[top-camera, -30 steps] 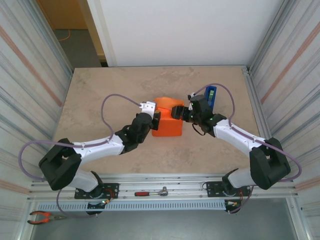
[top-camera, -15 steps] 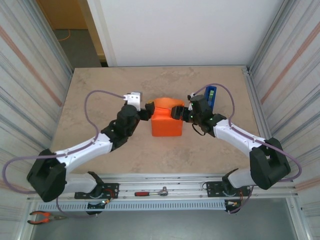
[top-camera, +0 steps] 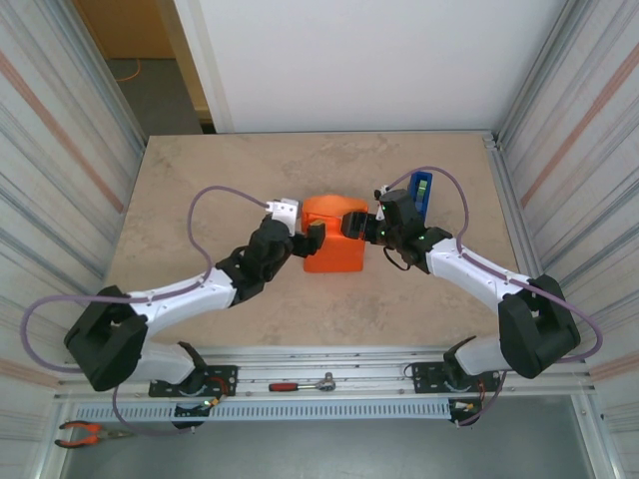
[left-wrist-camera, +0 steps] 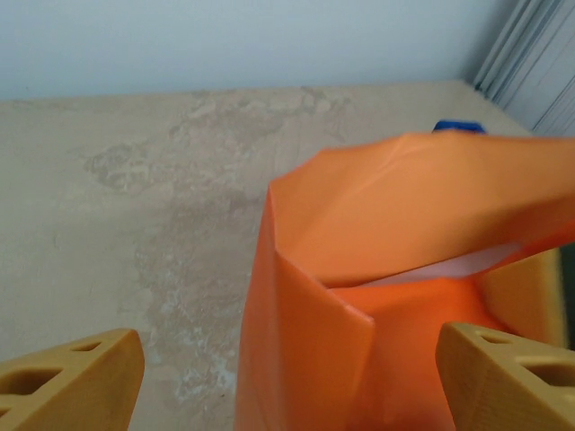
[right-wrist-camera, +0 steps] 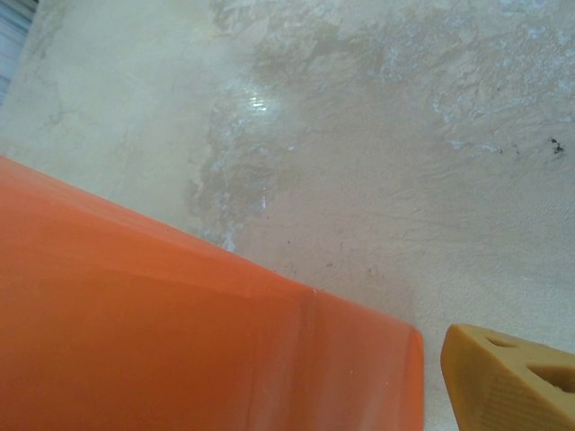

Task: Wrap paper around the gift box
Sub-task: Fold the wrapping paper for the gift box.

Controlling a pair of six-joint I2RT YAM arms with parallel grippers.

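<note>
Left gripper (left-wrist-camera: 287, 382) spread wide, creased matte orange paper (left-wrist-camera: 404, 206)

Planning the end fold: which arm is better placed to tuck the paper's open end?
Likely left: the left gripper, open, faces the paper's gaping end; the right gripper sits across the gift box.

Table (top-camera: 200, 190): beige top with a marbled stone look.
Blue tape dispenser (top-camera: 421, 190): on the table, toward its far right part.
Aluminium rail (top-camera: 329, 361): along the table's near edge.
Red-handled tool (top-camera: 300, 384): just beyond the table's near edge, about midway.
Orange-handled pliers (top-camera: 85, 432): off the table's near left corner.
Corrugated panels (top-camera: 60, 150): 2, flanking the table's sides.
White wall (top-camera: 349, 60): behind the table's far edge.
</note>
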